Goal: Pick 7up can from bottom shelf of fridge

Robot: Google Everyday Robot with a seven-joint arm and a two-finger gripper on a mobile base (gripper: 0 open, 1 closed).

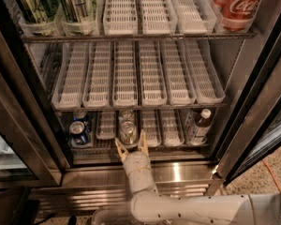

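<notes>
Gripper (131, 146): you find it at the front ledge of the bottom shelf (178, 150) | jaws: spread, gripping nothing | 7up can (128, 131): upright, just behind the fingertips.

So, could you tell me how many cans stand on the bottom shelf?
4. Two dark blue cans in the left lane, front and rear; the 7up can with another silver can behind it in the middle lane, just beyond the gripper, jaws open. More may be hidden.

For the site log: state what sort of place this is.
Probably a shop or office pantry: a glass-door display fridge, white lane trays, a Coca-Cola can. The hand hovers open before the 7up can.
</notes>
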